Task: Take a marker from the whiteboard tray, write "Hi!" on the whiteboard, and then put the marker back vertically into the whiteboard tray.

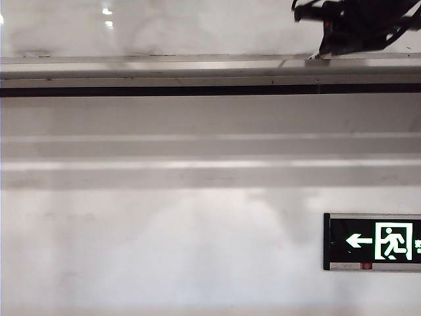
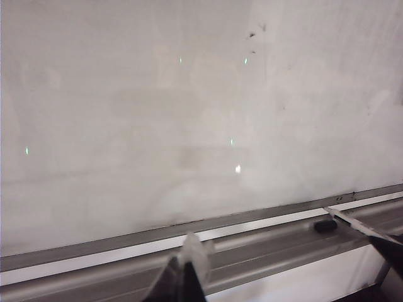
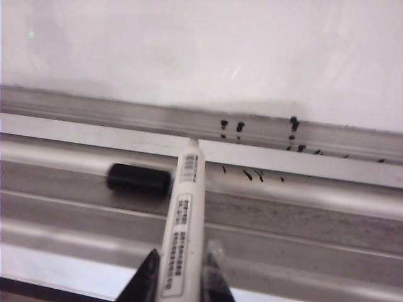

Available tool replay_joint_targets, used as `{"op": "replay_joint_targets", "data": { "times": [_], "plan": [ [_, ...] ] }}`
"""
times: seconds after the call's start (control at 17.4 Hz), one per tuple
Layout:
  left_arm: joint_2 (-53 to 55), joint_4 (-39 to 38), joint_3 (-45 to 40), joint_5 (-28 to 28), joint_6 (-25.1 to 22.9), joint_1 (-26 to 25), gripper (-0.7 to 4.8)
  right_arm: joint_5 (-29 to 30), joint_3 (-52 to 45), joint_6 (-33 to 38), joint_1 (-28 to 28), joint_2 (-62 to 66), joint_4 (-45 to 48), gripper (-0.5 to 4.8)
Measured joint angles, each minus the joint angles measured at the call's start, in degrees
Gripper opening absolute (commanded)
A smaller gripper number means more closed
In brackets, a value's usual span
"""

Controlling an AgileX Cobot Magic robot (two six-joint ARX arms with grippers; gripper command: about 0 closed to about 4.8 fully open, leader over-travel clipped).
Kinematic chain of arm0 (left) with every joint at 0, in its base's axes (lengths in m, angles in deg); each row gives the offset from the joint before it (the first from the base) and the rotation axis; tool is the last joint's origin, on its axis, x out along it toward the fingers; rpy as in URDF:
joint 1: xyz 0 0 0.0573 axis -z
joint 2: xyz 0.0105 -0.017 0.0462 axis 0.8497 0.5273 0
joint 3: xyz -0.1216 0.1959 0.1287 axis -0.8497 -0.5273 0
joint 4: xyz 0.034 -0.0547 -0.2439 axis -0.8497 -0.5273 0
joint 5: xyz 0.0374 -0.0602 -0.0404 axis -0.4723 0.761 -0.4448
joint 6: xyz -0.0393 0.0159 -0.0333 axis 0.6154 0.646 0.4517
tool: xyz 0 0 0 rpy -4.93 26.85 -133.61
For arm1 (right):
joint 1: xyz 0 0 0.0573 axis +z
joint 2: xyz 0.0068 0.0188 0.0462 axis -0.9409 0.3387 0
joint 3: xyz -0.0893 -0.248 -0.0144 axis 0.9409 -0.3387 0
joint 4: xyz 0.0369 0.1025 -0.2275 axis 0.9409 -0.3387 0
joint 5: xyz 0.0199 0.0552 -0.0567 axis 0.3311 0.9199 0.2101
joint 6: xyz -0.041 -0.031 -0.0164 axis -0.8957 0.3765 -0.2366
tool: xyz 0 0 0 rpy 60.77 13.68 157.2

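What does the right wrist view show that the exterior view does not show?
Only the right wrist view shows the marker held in the right gripper, a loose black cap lying in the tray, and black ink marks beside it. Only the exterior view shows the green exit sign on the wall below. Both views show the tray and the whiteboard above it.

Loose black cap lies in whiteboard tray beside marker; elsewhere open.
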Motion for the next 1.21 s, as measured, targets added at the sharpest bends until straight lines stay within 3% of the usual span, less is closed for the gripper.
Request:
{"op": "replay_joint_targets", "data": {
  "times": [0.4, 0.63, 0.98, 1.21],
  "plan": [
    [0.0, 0.02, 0.0, 0.0, 0.0, 0.0, -0.06, 5.07, 0.81, 0.11, 0.31, -13.29, -12.63, 0.3],
    [-0.02, 2.69, 0.02, 0.0, 0.0, 0.0, -0.06, 6.14, 15.47, 0.11, 5.2, -13.16, -15.04, 0.08],
    [-0.02, 3.1, 0.02, 1.16, 0.0, 0.0, -0.06, -1.05, 35.76, -0.31, 15.34, -0.57, -15.02, -0.01],
    [-0.04, 3.98, 0.04, 1.2, 0.0, 0.0, -0.06, -7.76, 41.48, -7.04, 20.0, 8.39, -13.22, -0.01]
  ]
}}
